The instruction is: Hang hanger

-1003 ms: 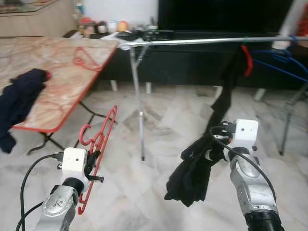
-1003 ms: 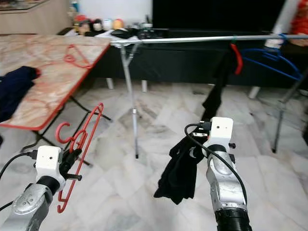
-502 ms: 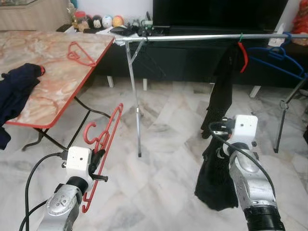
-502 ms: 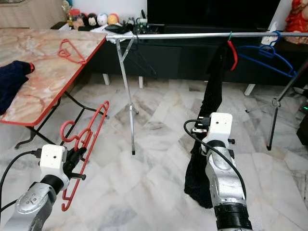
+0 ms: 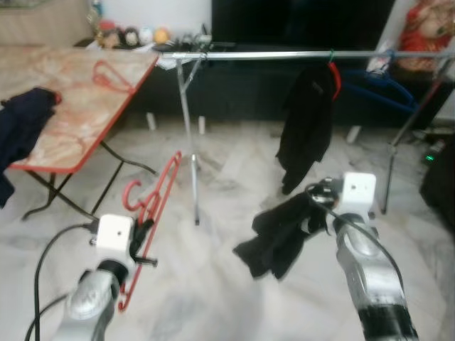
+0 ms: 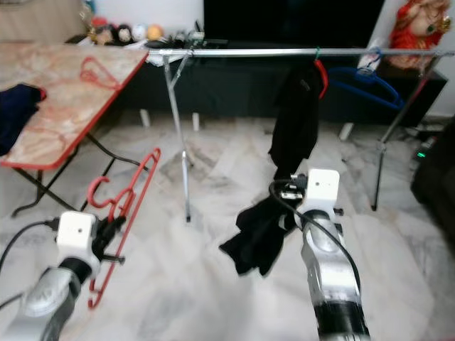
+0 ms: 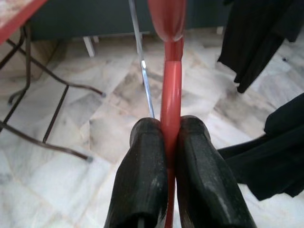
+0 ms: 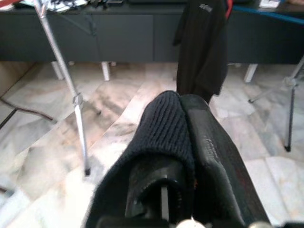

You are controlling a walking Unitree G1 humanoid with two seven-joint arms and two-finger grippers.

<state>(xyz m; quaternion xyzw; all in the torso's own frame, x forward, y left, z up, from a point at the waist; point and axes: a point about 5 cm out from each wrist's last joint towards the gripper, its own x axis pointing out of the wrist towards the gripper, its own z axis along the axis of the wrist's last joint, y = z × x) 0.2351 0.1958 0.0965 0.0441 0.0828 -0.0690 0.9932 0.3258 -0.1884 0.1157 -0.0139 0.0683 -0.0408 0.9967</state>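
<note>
**Desk:** Where does your hanger sit against the rail it has to reach?

**Caption:** Your left gripper (image 5: 142, 238) is clamped on a red hanger (image 5: 153, 213), its 2 black fingers (image 7: 142, 180) pinched flat on the plastic bar. The hanger runs steeply up and away from the gripper, its hook curling near the top on the robot's left side. The silver rail (image 5: 284, 54) lies ahead and well above, running across the scene from left to right. So the hanger's long axis stands nearly crosswise to the rail, and the hook has to rise and travel forward to meet it.

**Desk:** Which arm is nearer?

**Caption:** Neither is close. Your left arm fronts the rail's left end, beside its upright pole (image 5: 188, 135); the bare stretch just right of that pole looks the likeliest landing spot.

**Desk:** And your other arm?

**Caption:** Your right gripper (image 5: 313, 213) is closed on a dark garment (image 5: 281, 238), which droops left of the wrist, off the floor. 1 black shirt (image 5: 306, 121) already hangs on the rail from a red hook.

**Desk:** The hanger itself?

**Caption:** Thin, glossy red plastic, bare of clothing. A second one (image 5: 110, 73) lies on the marble-topped table (image 5: 57, 135) at left.
</note>
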